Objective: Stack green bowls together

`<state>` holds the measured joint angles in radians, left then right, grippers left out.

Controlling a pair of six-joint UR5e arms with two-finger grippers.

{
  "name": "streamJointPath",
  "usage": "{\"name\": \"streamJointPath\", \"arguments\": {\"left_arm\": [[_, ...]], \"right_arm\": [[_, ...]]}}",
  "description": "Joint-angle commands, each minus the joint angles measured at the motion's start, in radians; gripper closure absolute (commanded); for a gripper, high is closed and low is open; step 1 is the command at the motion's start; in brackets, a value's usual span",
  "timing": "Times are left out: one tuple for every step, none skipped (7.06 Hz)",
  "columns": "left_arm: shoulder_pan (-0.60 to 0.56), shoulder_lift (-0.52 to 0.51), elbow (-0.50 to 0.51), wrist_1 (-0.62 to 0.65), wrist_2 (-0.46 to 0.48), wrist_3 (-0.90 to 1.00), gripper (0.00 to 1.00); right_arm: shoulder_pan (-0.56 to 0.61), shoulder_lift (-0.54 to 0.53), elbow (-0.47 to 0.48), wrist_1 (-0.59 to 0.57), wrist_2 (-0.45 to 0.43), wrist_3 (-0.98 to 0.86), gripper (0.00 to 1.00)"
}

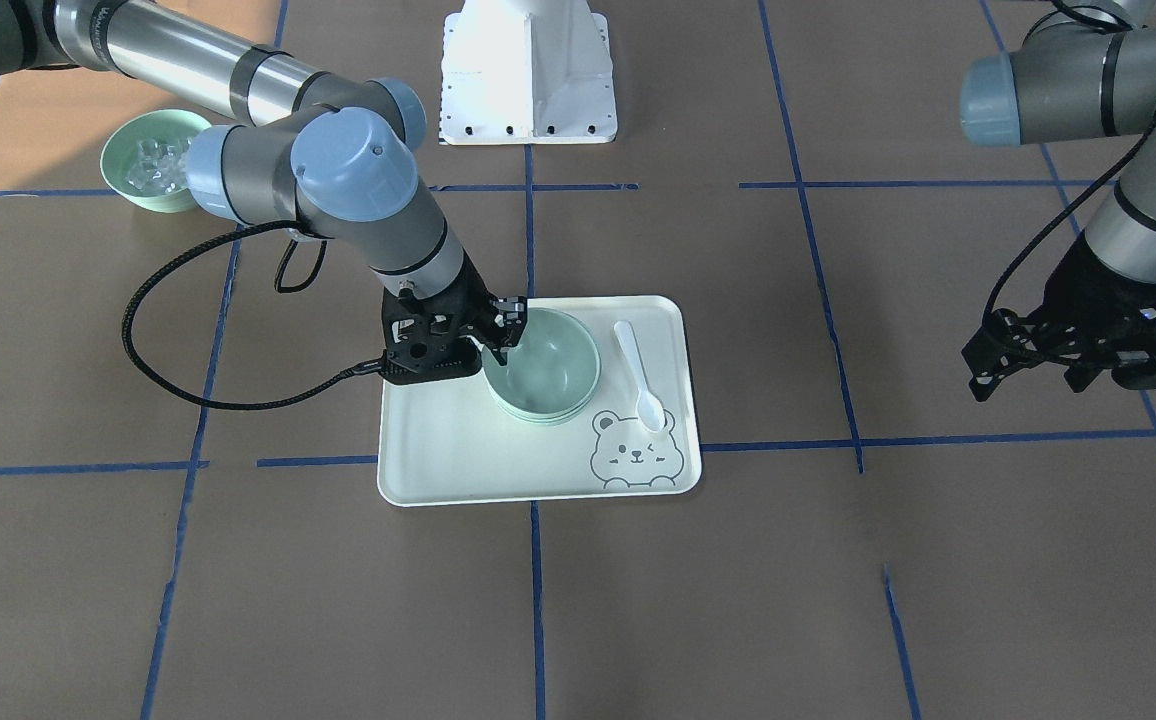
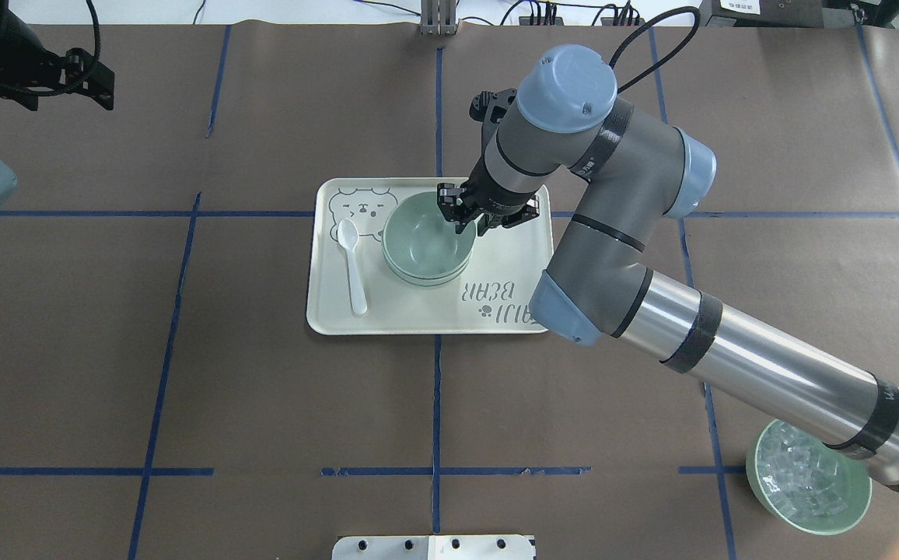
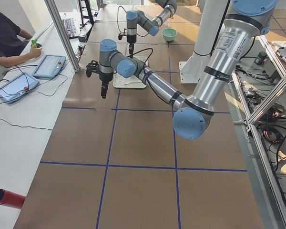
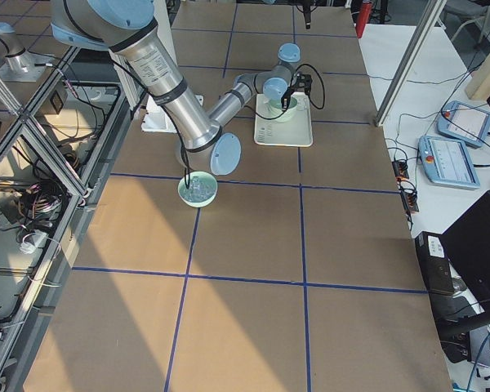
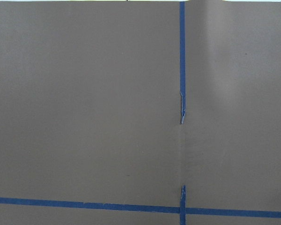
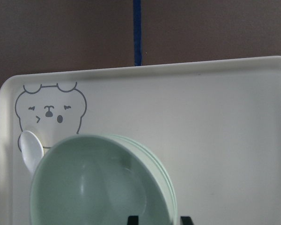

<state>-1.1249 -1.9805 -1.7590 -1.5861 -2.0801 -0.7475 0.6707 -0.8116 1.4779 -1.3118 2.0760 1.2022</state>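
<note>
green bowls [image 2: 418, 247]: nested in one stack on the tray [image 2: 403, 317], just above centre of the overhead view | right gripper [image 2: 466, 219]: fingers astride the stack's rim, narrow gap, clamping unclear | left gripper [image 2: 98, 76]: upper left, spread, empty | spoon [image 2: 354, 264]: beside the stack

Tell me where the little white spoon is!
In the overhead view, the white spoon lies on the tray, just left of the stacked green bowls, its scoop beside the printed bear.
</note>
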Motion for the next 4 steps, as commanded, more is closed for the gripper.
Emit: {"name": "streamJointPath", "arguments": {"left_arm": [[-0.001,0.000,0.001,0.000,0.000,0.000,0.00],[-0.003,0.000,0.010,-0.002,-0.015,0.000,0.00],[-0.031,0.002,0.018,-0.002,-0.058,0.037,0.00],[-0.080,0.029,0.021,0.006,-0.107,0.119,0.00]], "right_arm": [[0.007,-0.004,0.002,-0.004,0.001,-0.001,0.00],[0.041,-0.006,0.007,-0.013,0.016,-0.003,0.00],[0.085,-0.038,0.056,-0.077,0.053,-0.024,0.00],[0.154,-0.097,0.129,-0.123,0.093,-0.091,0.00]]}}
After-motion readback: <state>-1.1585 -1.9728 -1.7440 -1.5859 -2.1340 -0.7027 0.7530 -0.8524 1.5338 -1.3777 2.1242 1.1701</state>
